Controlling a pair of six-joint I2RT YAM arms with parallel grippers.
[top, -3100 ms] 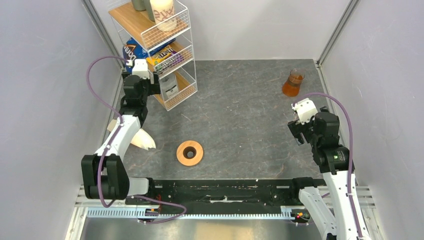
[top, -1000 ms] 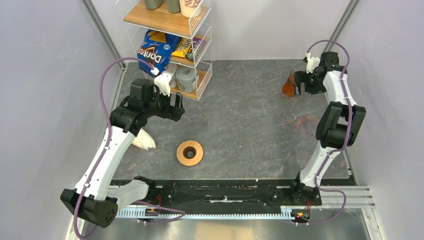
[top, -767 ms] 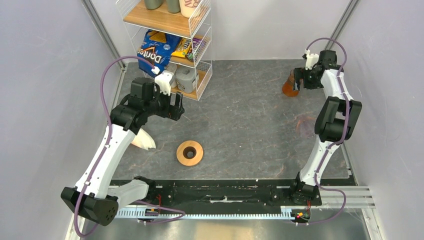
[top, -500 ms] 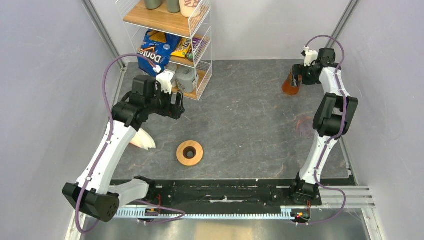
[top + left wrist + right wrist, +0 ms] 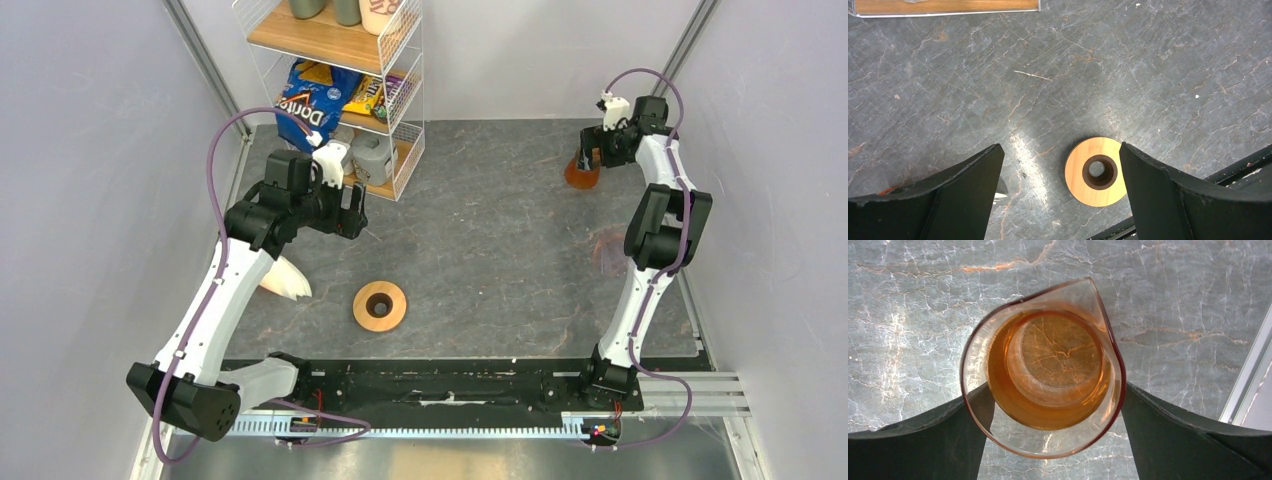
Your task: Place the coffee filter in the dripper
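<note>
Top external: left arm (image 5: 213,300) partly covers filter pile (image 5: 291,283) near dripper (image 5: 396,312).

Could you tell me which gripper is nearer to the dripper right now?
Left. The left gripper hangs open behind and left of the dripper; the right gripper is far off at the back right, straddling the beaker.

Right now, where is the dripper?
In the top view the dripper sits on the table left of centre, near the base rail, right of the pile of filters. The left wrist view frames it between the left gripper's open jaws.
</note>
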